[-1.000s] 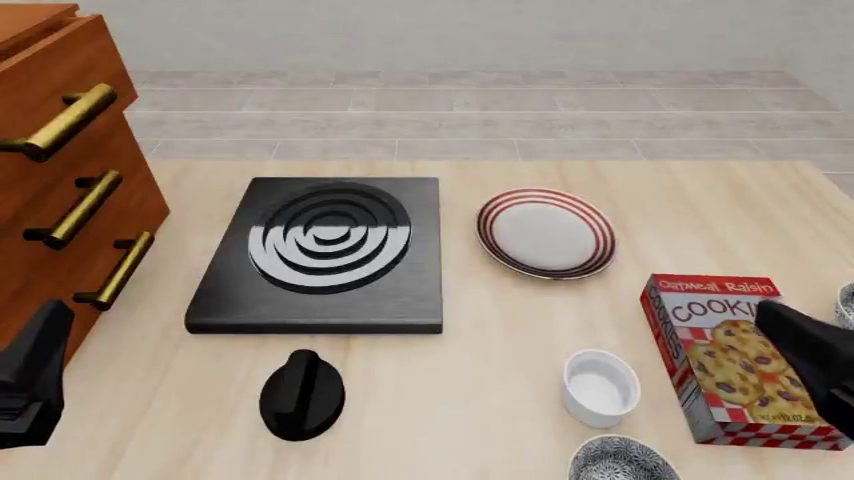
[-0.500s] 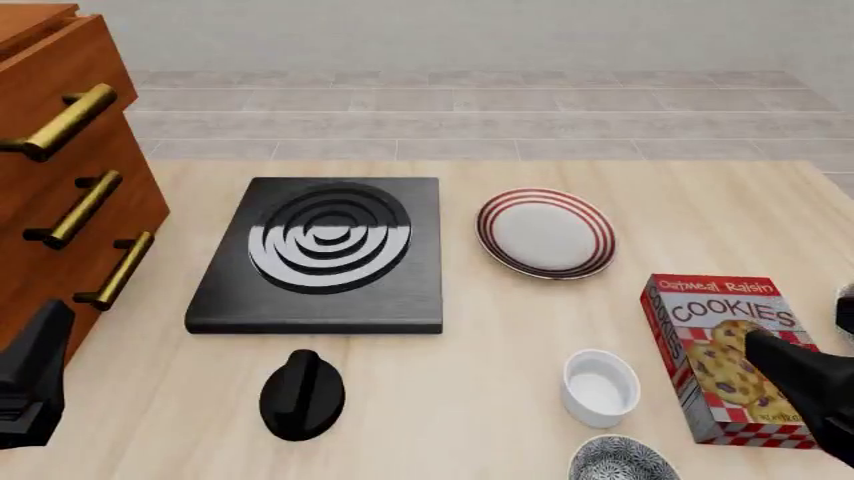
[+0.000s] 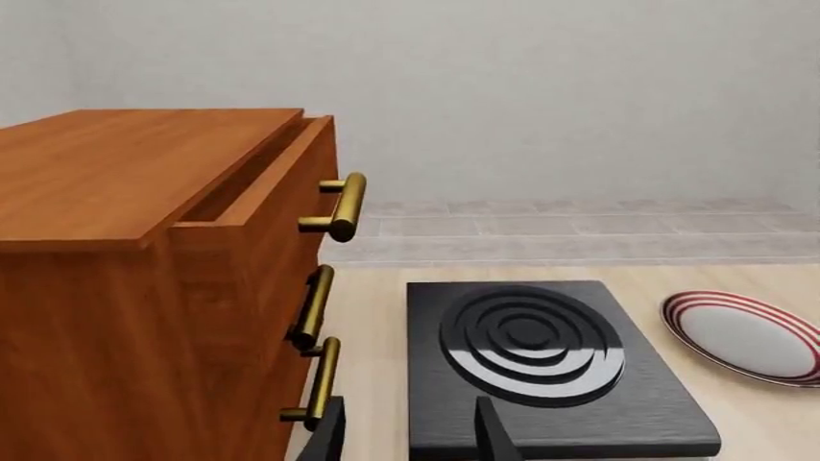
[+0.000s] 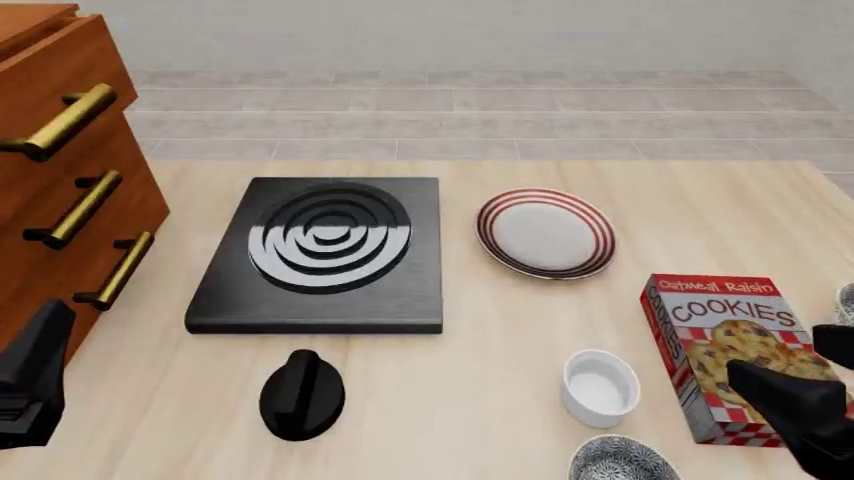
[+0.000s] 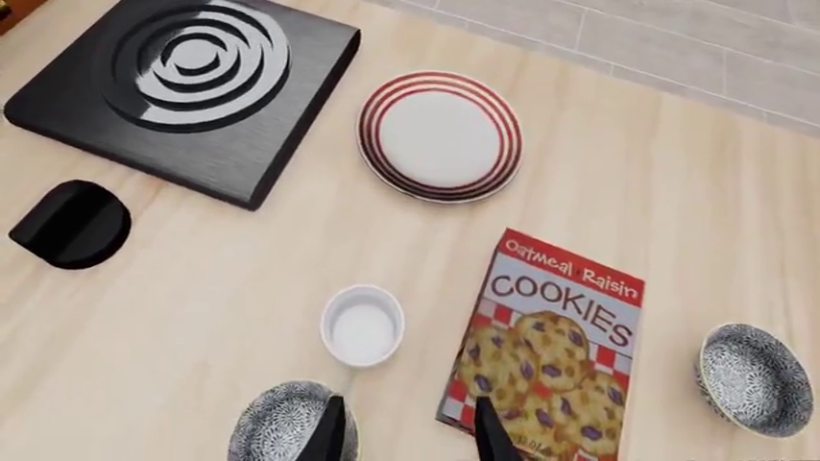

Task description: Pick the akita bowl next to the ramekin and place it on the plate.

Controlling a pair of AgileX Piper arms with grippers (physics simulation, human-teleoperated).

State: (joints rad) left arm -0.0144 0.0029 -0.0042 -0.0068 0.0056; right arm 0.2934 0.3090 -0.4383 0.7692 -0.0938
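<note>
The akita bowl [image 4: 614, 462] [image 5: 284, 427], speckled dark grey-blue and white, sits at the table's near edge, just nearer than the white ramekin [image 4: 599, 385] [image 5: 363, 325]. The red-ringed plate [image 4: 546, 232] [image 5: 440, 134] lies farther back, right of the stove. My right gripper [image 4: 763, 388] [image 5: 413, 437] is open and empty, hovering over the cookie box, right of the ramekin; in its wrist view one finger overlaps the bowl's edge. My left gripper [image 4: 30, 385] [image 3: 410, 440] stays open and empty at the near left, by the drawers.
A cookie box [image 4: 727, 355] lies flat right of the ramekin. A second speckled bowl [image 5: 754, 365] sits beyond the box at the far right. A black stove plate [image 4: 320, 250] and a black knob [image 4: 302, 395] occupy the left middle. A wooden drawer cabinet [image 4: 67, 170] stands at left.
My right arm has drawn back toward the near edge, uncovering more of the cookie box. The left arm and all objects have stayed still.
</note>
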